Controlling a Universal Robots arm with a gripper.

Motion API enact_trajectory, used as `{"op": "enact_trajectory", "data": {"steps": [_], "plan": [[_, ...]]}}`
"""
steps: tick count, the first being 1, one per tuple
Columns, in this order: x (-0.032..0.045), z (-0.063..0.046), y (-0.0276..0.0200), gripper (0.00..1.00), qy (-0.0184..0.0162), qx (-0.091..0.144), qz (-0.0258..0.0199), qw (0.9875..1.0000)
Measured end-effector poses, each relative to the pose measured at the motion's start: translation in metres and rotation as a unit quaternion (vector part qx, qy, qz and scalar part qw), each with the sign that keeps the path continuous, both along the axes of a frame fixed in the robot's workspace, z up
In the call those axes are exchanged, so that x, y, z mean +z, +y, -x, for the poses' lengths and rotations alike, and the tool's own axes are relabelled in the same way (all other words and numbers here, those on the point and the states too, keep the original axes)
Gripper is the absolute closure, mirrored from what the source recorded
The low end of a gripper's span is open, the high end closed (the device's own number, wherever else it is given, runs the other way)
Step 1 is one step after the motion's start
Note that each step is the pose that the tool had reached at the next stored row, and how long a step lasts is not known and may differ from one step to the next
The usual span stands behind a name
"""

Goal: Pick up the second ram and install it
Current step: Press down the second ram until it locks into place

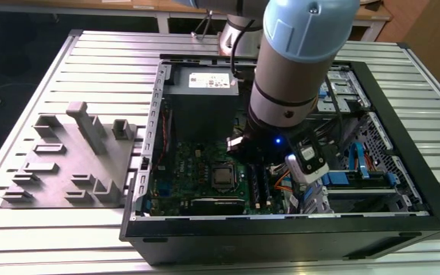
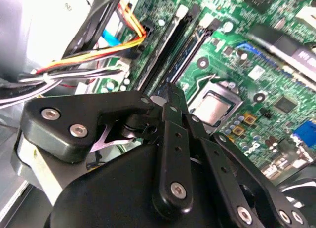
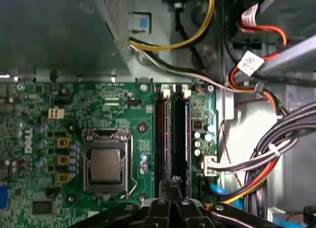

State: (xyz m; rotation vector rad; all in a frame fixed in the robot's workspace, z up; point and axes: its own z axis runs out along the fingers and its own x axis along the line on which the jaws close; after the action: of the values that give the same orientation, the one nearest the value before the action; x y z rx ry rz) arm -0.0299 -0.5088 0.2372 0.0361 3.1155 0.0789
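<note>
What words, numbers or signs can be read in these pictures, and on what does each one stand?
White label on the power supply: too small to read.
White cable tag: print blurred, not readable.
White print on the motherboard: "DELL"; the rest too small or blurred to quote.

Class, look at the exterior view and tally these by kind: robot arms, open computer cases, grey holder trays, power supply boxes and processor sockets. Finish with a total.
Robot arm: 1
Open computer case: 1
Grey holder tray: 1
Power supply box: 1
Processor socket: 1
Total: 5
</note>
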Motion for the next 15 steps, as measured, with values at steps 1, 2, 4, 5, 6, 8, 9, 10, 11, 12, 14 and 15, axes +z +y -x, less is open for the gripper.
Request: {"op": "enact_trajectory", "data": {"steps": [1,2,4,5,6,8,9,10,11,12,14,15], "plan": [[0.0000,0.000,-0.0013,0.93,0.0000,0.000,0.0001,1.0000],[-0.0001,0.000,-0.0026,0.93,0.0000,0.000,0.0000,1.0000],[0.0000,0.000,-0.0050,0.93,0.0000,0.000,0.0000,1.0000],[0.0000,0.000,-0.0064,0.93,0.0000,0.000,0.0000,1.0000],[-0.0001,0.000,-0.0077,0.93,0.0000,0.000,0.0000,1.0000],[-0.0001,0.000,-0.0103,0.93,0.0000,0.000,0.0000,1.0000],[-0.0001,0.000,-0.0117,0.93,0.0000,0.000,0.0000,1.0000],[-0.0001,0.000,-0.0128,0.93,0.0000,0.000,0.0000,1.0000],[-0.0001,0.000,-0.0138,0.93,0.0000,0.000,0.0000,1.0000],[-0.0001,0.000,-0.0142,0.93,0.0000,0.000,0.0001,1.0000],[-0.0003,0.000,-0.0142,0.93,0.0000,0.000,0.0001,1.0000],[-0.0011,0.000,-0.0142,0.93,0.0000,0.000,0.0002,1.0000]]}}
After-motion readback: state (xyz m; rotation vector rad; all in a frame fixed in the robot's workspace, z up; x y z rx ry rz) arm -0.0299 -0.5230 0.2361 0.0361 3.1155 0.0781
